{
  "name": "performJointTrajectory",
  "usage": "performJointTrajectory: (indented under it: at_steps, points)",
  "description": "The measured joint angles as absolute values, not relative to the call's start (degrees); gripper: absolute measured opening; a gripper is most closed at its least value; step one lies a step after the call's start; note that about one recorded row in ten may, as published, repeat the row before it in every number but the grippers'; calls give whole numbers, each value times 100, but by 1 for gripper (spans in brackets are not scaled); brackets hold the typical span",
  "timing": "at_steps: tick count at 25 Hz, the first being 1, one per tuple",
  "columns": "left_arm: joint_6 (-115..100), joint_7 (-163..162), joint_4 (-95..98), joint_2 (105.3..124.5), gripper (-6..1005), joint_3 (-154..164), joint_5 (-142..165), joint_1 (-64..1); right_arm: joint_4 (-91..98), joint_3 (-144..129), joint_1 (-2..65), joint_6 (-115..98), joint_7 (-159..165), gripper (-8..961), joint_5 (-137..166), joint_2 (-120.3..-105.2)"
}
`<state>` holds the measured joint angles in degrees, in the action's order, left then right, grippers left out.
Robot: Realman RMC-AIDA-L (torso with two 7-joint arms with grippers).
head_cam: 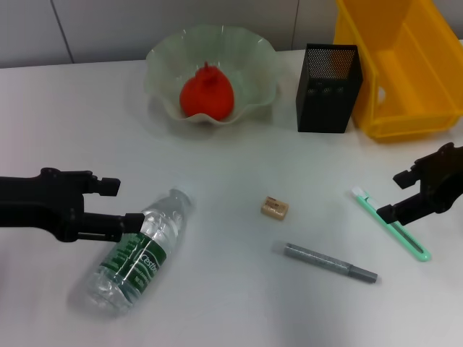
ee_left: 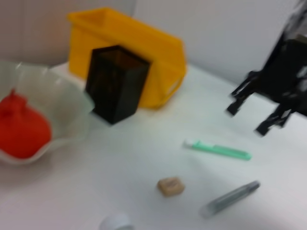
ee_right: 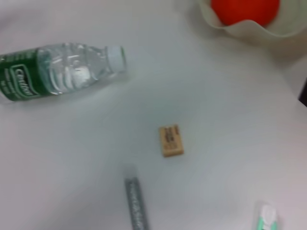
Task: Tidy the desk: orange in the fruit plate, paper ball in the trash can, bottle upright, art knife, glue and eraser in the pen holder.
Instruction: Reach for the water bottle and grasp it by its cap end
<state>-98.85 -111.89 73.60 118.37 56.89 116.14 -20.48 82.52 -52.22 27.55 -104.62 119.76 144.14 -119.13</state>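
head view: left gripper (head_cam: 121, 202) open beside lying bottle (head_cam: 137, 251); right gripper (head_cam: 396, 195) open, empty.

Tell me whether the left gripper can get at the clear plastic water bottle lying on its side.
Probably yes: the left gripper is open beside the clear plastic water bottle, one finger by its shoulder, nothing between them.

Lettering stands on the green label of the bottle (head_cam: 137, 254), which lies on its side on the table (head_cam: 231, 303). In the right wrist view the label (ee_right: 19, 79) bears a white word that looks like a brand name, too blurred to spell out. The eraser (ee_right: 171, 140) carries dark print, also unreadable.
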Motion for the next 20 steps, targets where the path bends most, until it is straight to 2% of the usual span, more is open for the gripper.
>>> performJointTrajectory:
  at_steps: [10, 20]
  points:
    - [-9714, -13495, 8235, 11839, 837, 6468, 13111, -2728, 8030, -5057, 2358, -10353, 11071, 768, 13578, -11898]
    - [-9355, -15358, 8072, 11869, 837, 7852, 14597, -3886, 7745, -4185, 1977, -10643, 9623, 769, 12651, -11877]
